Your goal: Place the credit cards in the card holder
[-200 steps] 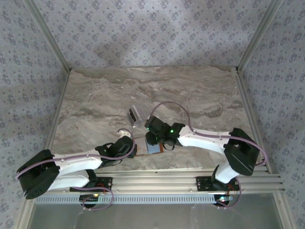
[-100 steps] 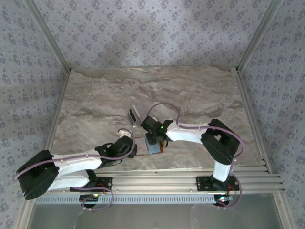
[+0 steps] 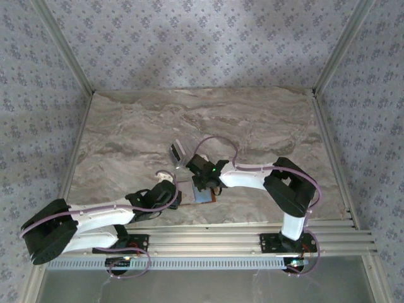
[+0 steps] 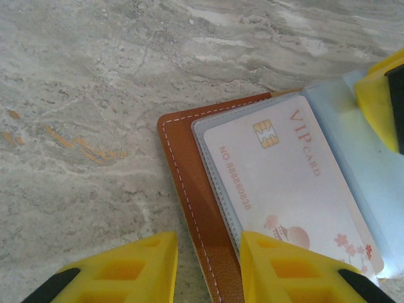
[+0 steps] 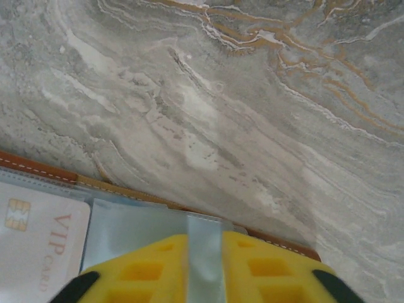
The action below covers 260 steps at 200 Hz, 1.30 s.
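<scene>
The brown leather card holder (image 3: 203, 193) lies open near the table's front edge, between both grippers. In the left wrist view its stitched cover (image 4: 189, 189) runs up between my left gripper's (image 4: 209, 243) yellow fingers, which are part open over that edge. A white VIP credit card (image 4: 278, 177) sits in a clear sleeve. My right gripper (image 5: 205, 240) is closing on a pale blue-grey strip of the card holder (image 5: 38, 167), and the same card (image 5: 31, 252) shows at the lower left. More credit cards (image 3: 178, 151) lie just beyond the holder. The right finger (image 4: 379, 101) touches the sleeves.
The marble tabletop (image 3: 265, 126) stretches wide behind and to both sides of the holder. Patterned walls enclose the table on three sides. An aluminium rail (image 3: 252, 230) with the arm bases runs along the front edge.
The right arm folded up, its elbow rising and pulling in toward the middle, while its gripper shifted slightly left over the holder. The left arm and holder stayed put.
</scene>
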{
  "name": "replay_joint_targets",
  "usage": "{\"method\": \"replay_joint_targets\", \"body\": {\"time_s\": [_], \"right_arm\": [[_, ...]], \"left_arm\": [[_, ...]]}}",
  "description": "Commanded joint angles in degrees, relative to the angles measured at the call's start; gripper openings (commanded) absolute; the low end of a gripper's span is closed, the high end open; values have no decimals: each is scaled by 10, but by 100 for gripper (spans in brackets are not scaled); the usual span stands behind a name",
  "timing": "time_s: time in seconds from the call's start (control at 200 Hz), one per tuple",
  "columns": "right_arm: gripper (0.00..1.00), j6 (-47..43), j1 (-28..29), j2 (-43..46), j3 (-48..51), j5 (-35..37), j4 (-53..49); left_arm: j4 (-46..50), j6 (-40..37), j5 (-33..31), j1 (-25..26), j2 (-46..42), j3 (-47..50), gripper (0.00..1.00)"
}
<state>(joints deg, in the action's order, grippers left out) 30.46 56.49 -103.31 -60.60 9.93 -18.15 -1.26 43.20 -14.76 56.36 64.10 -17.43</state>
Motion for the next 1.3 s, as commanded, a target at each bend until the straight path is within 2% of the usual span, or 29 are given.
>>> {"method": "replay_joint_targets", "body": {"time_s": [0.0, 0.22, 0.725, 1.294], "right_arm": [[15, 5, 3, -17, 15, -10, -14], [0, -2, 0, -3, 1, -17, -25], [0, -13, -5, 56, 5, -106, 22], [1, 11, 9, 15, 14, -216, 97]], "left_arm": [[9, 10, 1, 0, -11, 4, 32], [0, 11, 3, 0, -5, 10, 32], [-11, 15, 6, 1, 3, 16, 31], [-5, 15, 5, 0, -8, 18, 31]]}}
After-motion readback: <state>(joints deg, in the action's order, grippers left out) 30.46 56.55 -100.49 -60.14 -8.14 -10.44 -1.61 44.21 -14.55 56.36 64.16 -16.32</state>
